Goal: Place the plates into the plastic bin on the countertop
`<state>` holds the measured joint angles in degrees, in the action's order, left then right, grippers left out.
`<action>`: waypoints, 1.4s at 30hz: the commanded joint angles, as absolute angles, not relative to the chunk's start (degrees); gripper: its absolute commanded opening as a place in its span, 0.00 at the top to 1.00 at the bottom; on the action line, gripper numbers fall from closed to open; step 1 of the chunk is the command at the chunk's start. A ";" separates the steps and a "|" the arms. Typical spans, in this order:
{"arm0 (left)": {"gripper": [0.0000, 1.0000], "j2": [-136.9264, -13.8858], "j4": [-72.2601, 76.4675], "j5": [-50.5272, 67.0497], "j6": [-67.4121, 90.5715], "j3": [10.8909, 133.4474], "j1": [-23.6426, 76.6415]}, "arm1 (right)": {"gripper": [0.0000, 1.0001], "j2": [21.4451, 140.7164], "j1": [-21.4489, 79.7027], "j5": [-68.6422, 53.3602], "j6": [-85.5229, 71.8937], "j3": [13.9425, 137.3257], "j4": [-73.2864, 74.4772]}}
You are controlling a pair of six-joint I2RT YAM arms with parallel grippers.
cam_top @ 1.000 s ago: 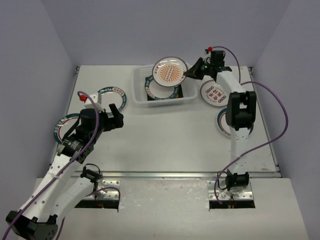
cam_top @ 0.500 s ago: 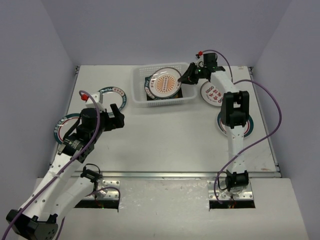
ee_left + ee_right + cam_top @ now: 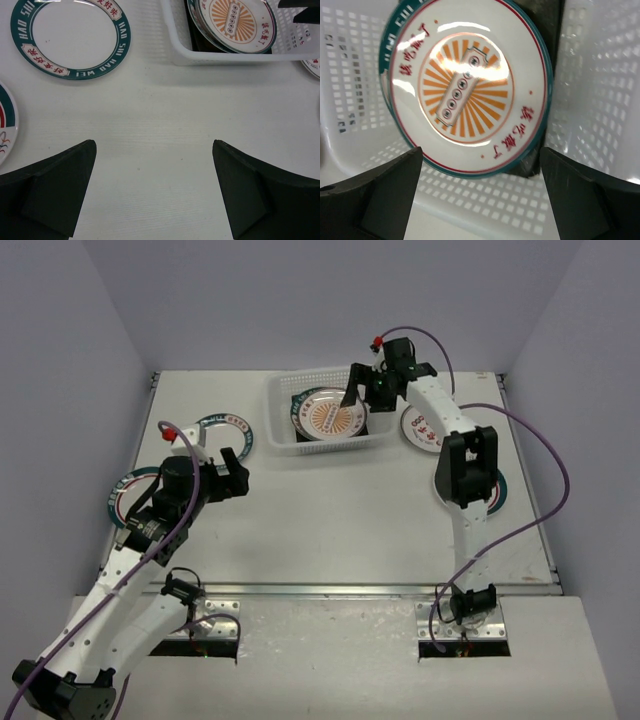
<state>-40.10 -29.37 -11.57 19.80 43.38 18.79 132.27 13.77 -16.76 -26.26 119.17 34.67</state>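
The right gripper [image 3: 360,393] hangs over the bin [image 3: 220,56] at the far middle of the countertop [image 3: 350,510]. Its fingers are apart and grip nothing. The orange plate [image 3: 467,92] lies in the bin, on top of a teal-rimmed plate and a dark square one.

The step looks like the release. To do it well, the gripper should lift straight up, fingers kept wide, until clear of the bin's rim. A sideways pull could catch the lattice wall or nudge the stack, which sits a bit off-centre.

The left gripper [image 3: 153,145] hovers open over bare countertop at near left. The teal plate [image 3: 70,37] lies far left of it, and more plates wait left and right of the bin.

The teal plate's rim reads "HAO WEI" and, I think, "HAO SHI". The orange plate carries red Chinese characters.
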 commanded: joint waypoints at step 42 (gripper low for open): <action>0.30 -157.41 2.93 12.46 60.22 123.41 51.08 | 0.01 24.05 14.40 -3.13 -41.56 45.14 43.26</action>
<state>-150.43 11.03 11.30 58.93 116.69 50.63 24.81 14.42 -2.25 -40.61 45.78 44.15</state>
